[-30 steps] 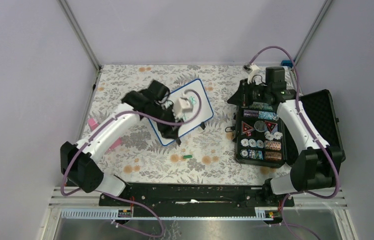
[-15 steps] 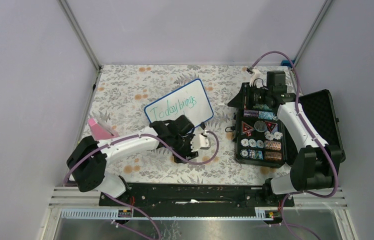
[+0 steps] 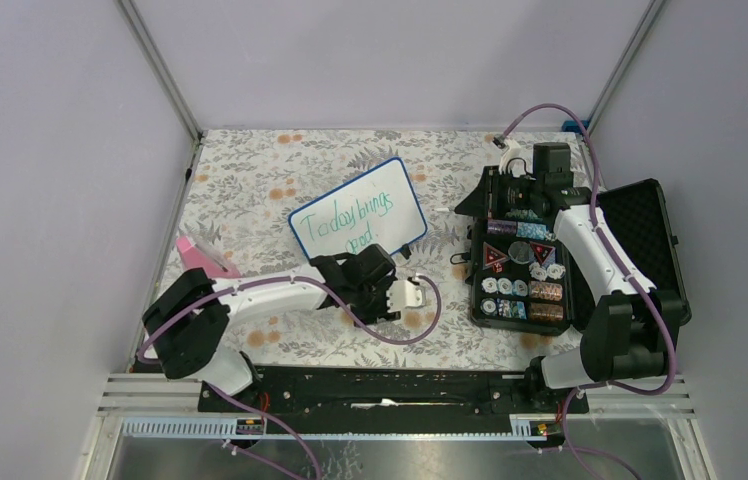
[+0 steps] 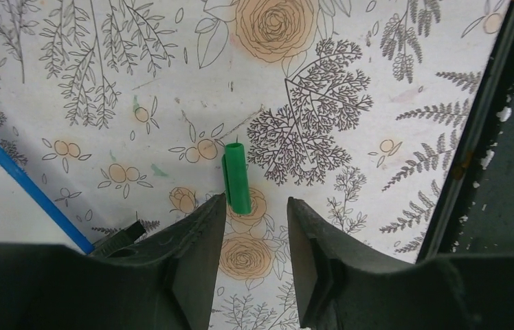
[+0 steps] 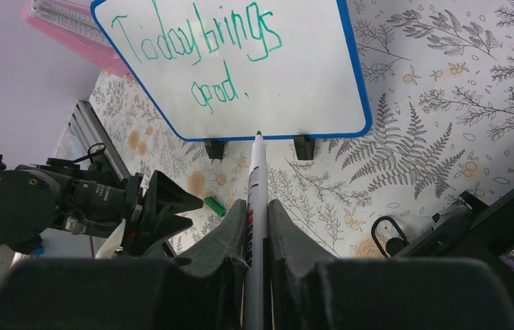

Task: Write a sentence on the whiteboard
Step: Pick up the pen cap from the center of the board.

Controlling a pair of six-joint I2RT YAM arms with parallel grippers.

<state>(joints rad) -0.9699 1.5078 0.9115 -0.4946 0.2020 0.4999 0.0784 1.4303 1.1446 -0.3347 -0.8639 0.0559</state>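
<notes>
Nearest the arm bases, the left end effector (image 4: 254,206) hangs low over the floral worktop (image 3: 250,170) with its fingers parted and nothing held. The green cap (image 4: 237,177) lies flat on the worktop, its near end just inside the gap and close by 1 finger. I cannot tell whether they touch.

Further back, the whiteboard (image 3: 360,215) stands propped on 2 small black feet, tilted toward the right side. Green writing fills 2 lines: "Today brings" above and "good." below, ending in a full stop.

Furthest off, above the far end of the open black case (image 3: 525,270), the right end effector (image 5: 255,213) is clamped around the marker (image 5: 257,161). The marker's bare tip points toward the board's lower edge, well clear of it.

Judging by the full stop, the sentence looks finished and the writing done. What seems left is tidying: picking up the cap, fitting it on the marker and putting the marker down.
</notes>
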